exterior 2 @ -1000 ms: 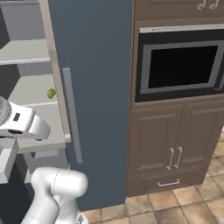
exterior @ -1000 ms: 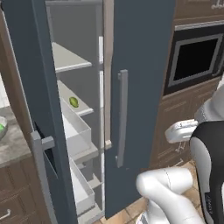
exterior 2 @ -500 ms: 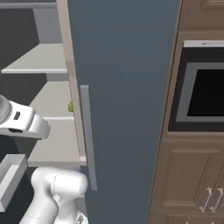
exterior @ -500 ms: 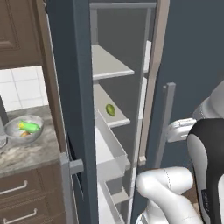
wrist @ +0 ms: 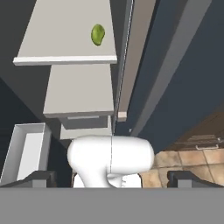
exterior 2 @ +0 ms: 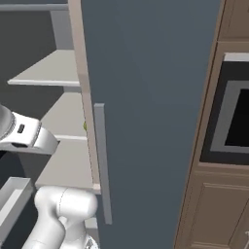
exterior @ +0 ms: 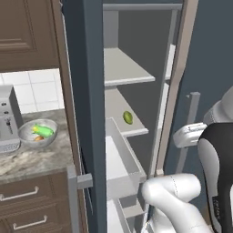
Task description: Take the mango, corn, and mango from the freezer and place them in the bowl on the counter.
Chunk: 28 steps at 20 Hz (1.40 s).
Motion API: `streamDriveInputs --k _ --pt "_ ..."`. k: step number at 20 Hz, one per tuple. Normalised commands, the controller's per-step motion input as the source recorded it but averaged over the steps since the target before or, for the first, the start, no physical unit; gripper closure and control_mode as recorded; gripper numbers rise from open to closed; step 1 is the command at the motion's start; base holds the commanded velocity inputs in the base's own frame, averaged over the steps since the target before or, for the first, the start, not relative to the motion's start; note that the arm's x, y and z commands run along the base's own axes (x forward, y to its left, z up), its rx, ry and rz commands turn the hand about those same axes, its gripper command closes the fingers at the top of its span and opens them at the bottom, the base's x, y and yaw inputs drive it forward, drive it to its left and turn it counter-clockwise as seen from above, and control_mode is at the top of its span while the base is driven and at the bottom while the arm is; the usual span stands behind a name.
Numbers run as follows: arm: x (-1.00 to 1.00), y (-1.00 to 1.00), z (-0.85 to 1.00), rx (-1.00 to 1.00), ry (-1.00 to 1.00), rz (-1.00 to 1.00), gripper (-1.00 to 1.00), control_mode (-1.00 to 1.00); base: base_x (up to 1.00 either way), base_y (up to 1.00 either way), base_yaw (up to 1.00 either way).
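The freezer (exterior: 88,91) stands open, with pale shelves inside. One green mango (exterior: 128,117) lies on the middle shelf; from the hand view this mango (wrist: 98,34) sits far above my fingertips. A green sliver of it (exterior 2: 85,126) peeks past the door edge. The bowl (exterior: 38,133) rests on the counter (exterior: 32,161) to the left and holds a green item and an orange one. My gripper (wrist: 114,179) is open and empty, well short of the shelf. The corn I cannot pick out for certain.
A silver coffee machine (exterior: 7,120) stands beside the bowl. A pale bin is fixed to the inside of the open left door. The freezer's right door (exterior 2: 151,97) with its grey bar handle (exterior 2: 102,160) hangs close on my right. A wall oven (exterior 2: 233,121) is further right.
The whole picture has shifted: the base has driven left, bringing the counter, bowl and open freezer shelves into fuller view. The gripper stays open and empty.
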Motion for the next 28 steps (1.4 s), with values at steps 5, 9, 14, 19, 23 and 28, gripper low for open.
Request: streamDriveInputs --k 5,9,14,19,23,28 --pt "0.0 0.0 0.0 0.0 0.0 0.0 -1.0 1.0 0.52 0.13 0.11" --pt "0.0 0.0 0.0 0.0 0.0 0.0 -1.0 1.0 0.22 0.36 0.16" --pt "0.0 0.0 0.0 0.0 0.0 0.0 -1.0 1.0 0.19 0.41 0.19" --pt "0.0 0.0 0.0 0.0 0.0 0.0 -1.0 1.0 0.05 0.52 0.14" --pt "0.0 0.0 0.0 0.0 0.0 0.0 -1.0 1.0 0.08 0.47 0.01" --pt "0.0 0.0 0.0 0.0 0.0 0.0 -1.0 1.0 0.09 0.18 0.0"
